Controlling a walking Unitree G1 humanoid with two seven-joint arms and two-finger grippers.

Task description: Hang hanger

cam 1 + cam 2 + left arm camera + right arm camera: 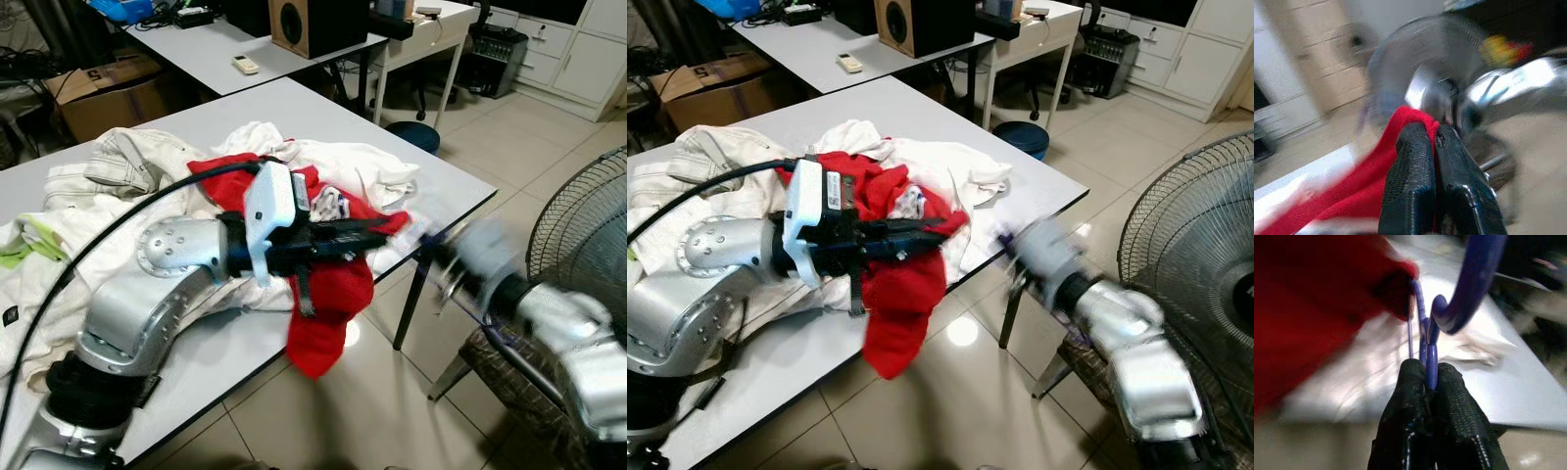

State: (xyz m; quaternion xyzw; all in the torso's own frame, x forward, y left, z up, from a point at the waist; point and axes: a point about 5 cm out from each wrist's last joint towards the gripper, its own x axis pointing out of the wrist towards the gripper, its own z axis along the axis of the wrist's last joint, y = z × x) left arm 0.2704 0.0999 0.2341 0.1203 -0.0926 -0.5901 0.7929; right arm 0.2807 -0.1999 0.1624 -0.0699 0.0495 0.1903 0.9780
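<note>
A red garment lies partly on the white table and droops over its near edge. My left gripper reaches across the table and is shut on a fold of the red garment, the cloth pinched between its fingers. My right gripper, blurred by motion at the table's right corner, is shut on the stem of a blue plastic hanger. The hanger's hook curves up, and its wire sits right against the edge of the red cloth.
A heap of white clothes covers much of the table. A large standing fan is close on the right, with a chair below my right arm. Behind stand a blue stool, a second table with a speaker, and a cardboard box.
</note>
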